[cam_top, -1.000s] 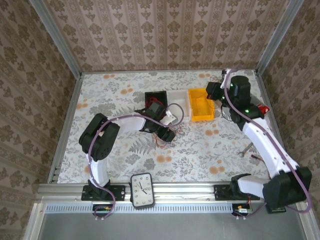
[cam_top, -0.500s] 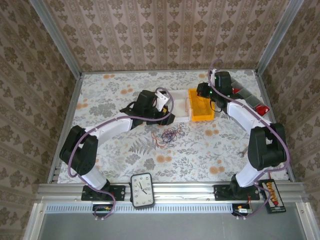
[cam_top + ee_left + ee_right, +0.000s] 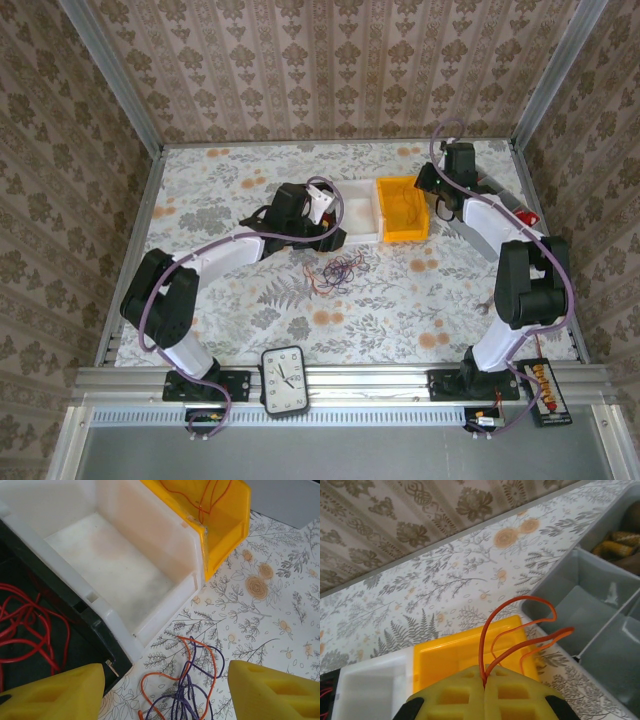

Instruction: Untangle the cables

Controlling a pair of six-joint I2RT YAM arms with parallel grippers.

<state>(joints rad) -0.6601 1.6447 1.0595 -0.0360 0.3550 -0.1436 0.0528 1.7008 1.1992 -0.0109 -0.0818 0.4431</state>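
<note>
Left tool (image 3: 167, 690) is hanging wide open with nothing between its fingers, right above the loose bundle (image 3: 340, 272) of orange and purple cables. The bundle is lying on the worktop (image 3: 400, 310), just in front of the white bin (image 3: 115, 565) and apart from its wall. In the top view its long axis is running roughly left to right, with the right end tipping slightly toward the bins.

Red cables (image 3: 25, 625) are coiling inside the black bin (image 3: 80, 652), which is touching the white bin's left side. The yellow bin (image 3: 402, 210) is sitting against the white bin's right side.

Right tool (image 3: 485, 692) is pinching shut on an orange cable (image 3: 520, 630) over the yellow bin. The loops are standing up from the fingertips and arching right toward the grey tray (image 3: 580, 610).

Open patterned worktop is stretching from the bundle toward the near rail (image 3: 400, 378), where a clock (image 3: 283, 378) is sitting. The bins are crowding the far side. The grey tray is lining the right edge.
</note>
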